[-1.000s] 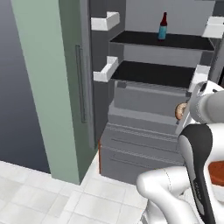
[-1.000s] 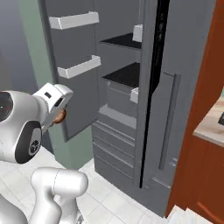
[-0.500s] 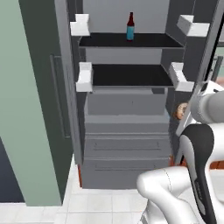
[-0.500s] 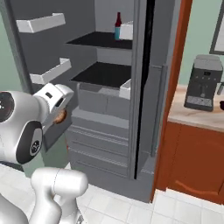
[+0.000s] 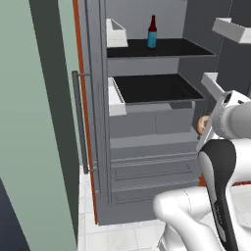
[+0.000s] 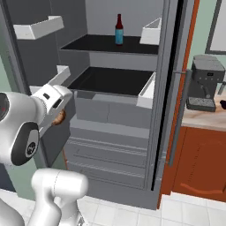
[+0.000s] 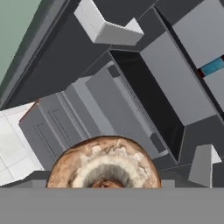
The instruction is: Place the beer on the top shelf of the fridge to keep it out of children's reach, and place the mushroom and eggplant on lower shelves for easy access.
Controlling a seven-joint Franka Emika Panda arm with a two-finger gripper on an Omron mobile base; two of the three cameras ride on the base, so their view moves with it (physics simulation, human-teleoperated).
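On the top shelf (image 5: pixel 162 47) of the fridge (image 5: pixel 147 147) stands the beer (image 5: pixel 152 32). Gripper (image 6: pixel 57 118) clamps the mushroom (image 7: pixel 103 164) (jaws themselves hidden). Judged step: mushroom placement. Next: advance it onto the lower shelf (image 6: pixel 110 81).

Fridge (image 5: pixel 147 147): grey, both doors open, dark shelves, grey drawer fronts below. Beer (image 5: pixel 152 32): dark bottle, reddish neck, teal label, upright on top shelf (image 5: pixel 166 47), near shelf's middle, about mid-depth. Lower shelf (image 5: pixel 157 88): dark slab, bare. Mushroom (image 7: pixel 103 164): brown cap, paler speckled ring around stem, seen close, in front of drawers, off any shelf.
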